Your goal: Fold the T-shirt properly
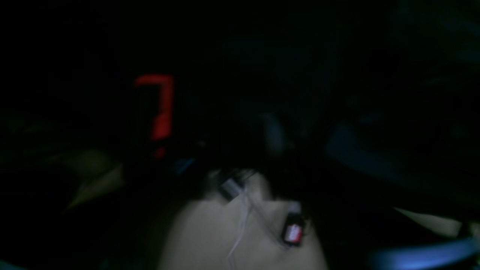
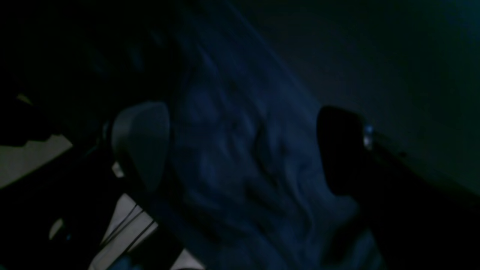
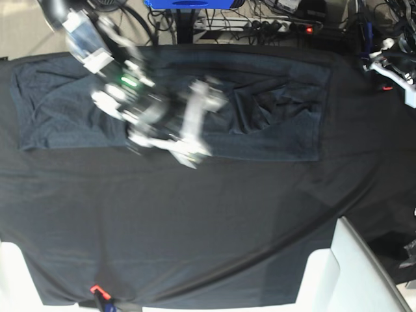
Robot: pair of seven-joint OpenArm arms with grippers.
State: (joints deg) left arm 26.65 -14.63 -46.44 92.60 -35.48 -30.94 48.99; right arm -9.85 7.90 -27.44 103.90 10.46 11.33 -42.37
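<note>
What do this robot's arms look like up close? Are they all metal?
From above, the right arm looks pale grey and white, chunky and jointed, with a small green light. Its end effector has two broad rounded fingers, one pale grey. The left arm is similarly pale; material unclear.

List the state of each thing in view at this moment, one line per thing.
T-shirt: folded into a long band across the far side of the tablecloth, wrinkled near the middle.
Right gripper: open, jaws apart above the shirt, holding nothing.
Left gripper: at the table's far corner, off the shirt; opening not visible.
Tablecloth: spread over the table.
</note>
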